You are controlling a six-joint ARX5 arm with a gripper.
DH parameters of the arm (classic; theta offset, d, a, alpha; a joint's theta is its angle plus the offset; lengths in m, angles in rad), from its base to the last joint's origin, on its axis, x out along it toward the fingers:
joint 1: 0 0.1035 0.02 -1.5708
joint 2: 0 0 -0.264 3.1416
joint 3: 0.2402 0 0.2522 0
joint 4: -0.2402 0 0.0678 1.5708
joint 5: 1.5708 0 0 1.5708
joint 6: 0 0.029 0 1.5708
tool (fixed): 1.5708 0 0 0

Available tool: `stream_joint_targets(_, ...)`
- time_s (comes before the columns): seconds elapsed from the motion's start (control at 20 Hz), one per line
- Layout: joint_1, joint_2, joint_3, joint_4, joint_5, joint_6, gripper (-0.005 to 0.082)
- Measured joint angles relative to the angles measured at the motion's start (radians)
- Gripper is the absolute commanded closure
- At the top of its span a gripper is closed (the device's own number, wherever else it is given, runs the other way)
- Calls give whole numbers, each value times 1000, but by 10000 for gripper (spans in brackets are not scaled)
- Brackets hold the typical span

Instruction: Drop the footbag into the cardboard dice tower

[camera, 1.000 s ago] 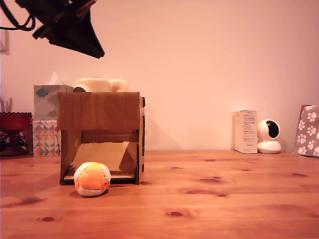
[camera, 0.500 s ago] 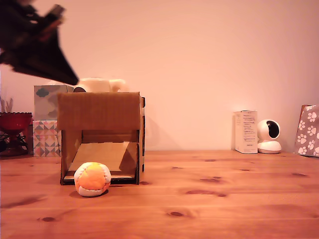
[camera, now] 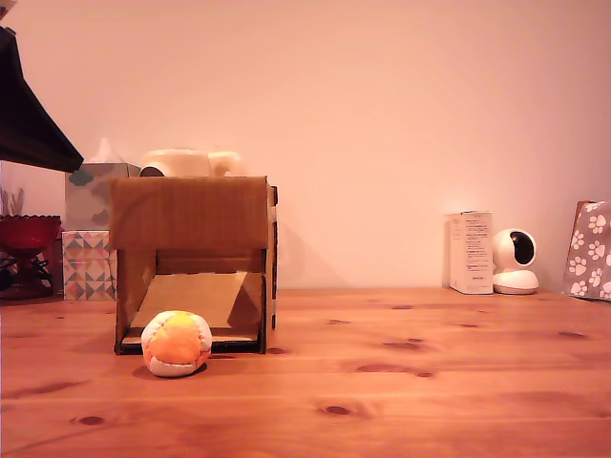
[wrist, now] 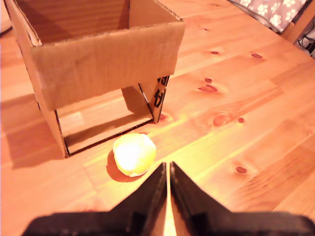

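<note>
The footbag (camera: pixel 176 343), a small orange, yellow and white ball, lies on the wooden table just in front of the front opening of the cardboard dice tower (camera: pixel 191 215). The wrist view looks down on the footbag (wrist: pixel 133 154) and on the tower (wrist: pixel 106 61), whose top is open. My gripper (wrist: pixel 168 169) is up in the air on the near side of the ball, its two black fingers pressed almost together with nothing between them. In the exterior view the gripper (camera: pixel 69 155) is a dark wedge at the upper left edge, above and left of the tower.
Two patterned tissue boxes (camera: pixel 94 229) and a red bowl (camera: pixel 27 232) stand at the exterior view's left behind the tower. A white carton (camera: pixel 471 252), a small white camera (camera: pixel 516 260) and a paw-print bag (camera: pixel 590 250) line the back right.
The arm has swung toward the exterior view's left and lower, now mostly out of the frame. The footbag and tower have not moved.
</note>
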Motion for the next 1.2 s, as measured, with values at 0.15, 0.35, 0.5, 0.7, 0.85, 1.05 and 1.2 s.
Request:
stream_joint_targets(0.15, 0, 17, 0, 1, 0, -7, 785)
stream_joint_targets(0.35, 0, 98, 0, 31, 0, -7, 785)
stream_joint_targets(0.5, 0, 198, 0, 75, 0, -6, 785)
stream_joint_targets(0.7, -24, 296, 0, 157, -1, -6, 785)
stream_joint_targets(0.85, -53, 356, 0, 230, 0, -6, 785)
stream_joint_targets(1.05, -68, 436, 0, 319, 0, -6, 251)
stream_joint_targets(1.2, -68, 468, 0, 384, -12, -6, 10)
